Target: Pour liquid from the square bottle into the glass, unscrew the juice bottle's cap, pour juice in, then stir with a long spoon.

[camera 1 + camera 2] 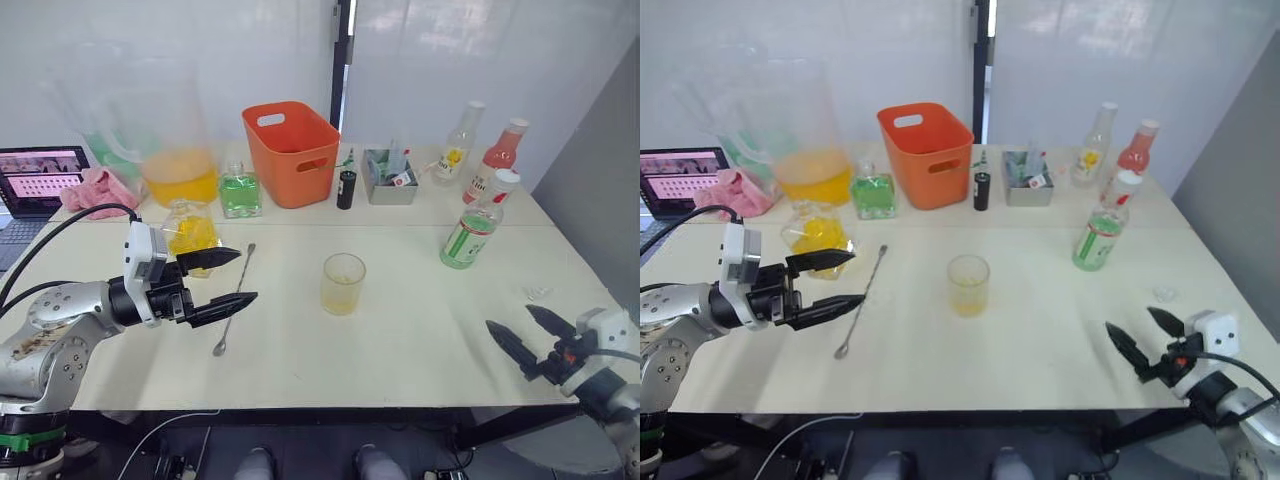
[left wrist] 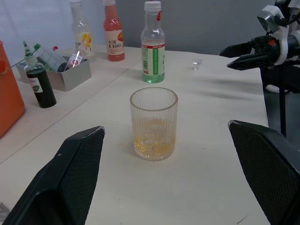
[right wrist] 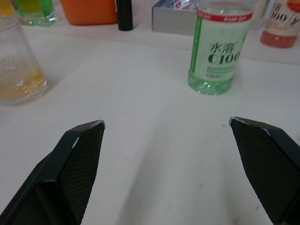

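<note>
An orange bin [image 1: 291, 152] stands at the counter's [image 1: 420, 350] far edge, a grey tray [image 1: 389, 178] of small items beside it. A pink cloth [image 1: 98, 187] and laptop [image 1: 35, 190] sit at the far left corner.

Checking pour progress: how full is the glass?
Partly filled: the glass stands upright with yellow liquid only in its bottom third.

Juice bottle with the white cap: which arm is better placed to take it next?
Probably the right. The juice bottle stands capped on the robot's right side of the glass, nearer the open right gripper. The open left gripper hangs by the spoon, across the glass.
</note>
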Controlling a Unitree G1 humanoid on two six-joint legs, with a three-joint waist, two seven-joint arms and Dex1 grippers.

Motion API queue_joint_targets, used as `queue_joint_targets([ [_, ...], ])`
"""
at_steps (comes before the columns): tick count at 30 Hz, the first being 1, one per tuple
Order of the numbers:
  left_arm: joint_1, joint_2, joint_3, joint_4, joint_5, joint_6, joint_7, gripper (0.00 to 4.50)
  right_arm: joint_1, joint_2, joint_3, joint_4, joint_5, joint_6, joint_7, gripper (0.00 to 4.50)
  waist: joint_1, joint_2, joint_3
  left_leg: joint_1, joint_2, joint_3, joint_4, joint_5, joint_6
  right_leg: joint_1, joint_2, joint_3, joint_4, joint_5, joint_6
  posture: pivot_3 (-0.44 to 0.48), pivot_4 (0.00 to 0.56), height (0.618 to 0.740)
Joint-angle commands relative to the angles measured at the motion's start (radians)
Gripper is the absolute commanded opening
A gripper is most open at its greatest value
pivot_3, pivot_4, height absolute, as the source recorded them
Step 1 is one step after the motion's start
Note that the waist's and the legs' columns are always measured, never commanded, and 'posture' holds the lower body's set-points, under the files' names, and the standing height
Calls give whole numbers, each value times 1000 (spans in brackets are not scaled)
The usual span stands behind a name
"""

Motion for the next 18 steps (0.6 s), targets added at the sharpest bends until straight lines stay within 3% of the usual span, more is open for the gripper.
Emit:
queue_joint_targets([
  [1, -7, -3, 17, -49, -19, 3, 14, 4482, -116, -32, -2, 32, -2, 16, -54, 4500, 2, 0, 0, 0, 0, 0, 0, 0, 0, 0, 0, 0, 0, 0, 0, 0, 150, 740],
  [10, 124, -2, 99, -147, -17, -4, 71, 4482, -560, -118, 119, 416, -90, 13, -59, 4500, 6, 1, 0, 0, 0, -1, -2, 2, 3, 0, 1, 0, -2, 0, 0, 0, 150, 740],
  [18, 215, -12, 158, -251, -34, 16, 145, 4482, -845, -114, 195, 783, -186, -117, 4, 4500, 3, 1, 1, -1, 0, 0, -2, 2, 4, 1, 0, 0, -3, 0, 1, 0, 150, 740],
])
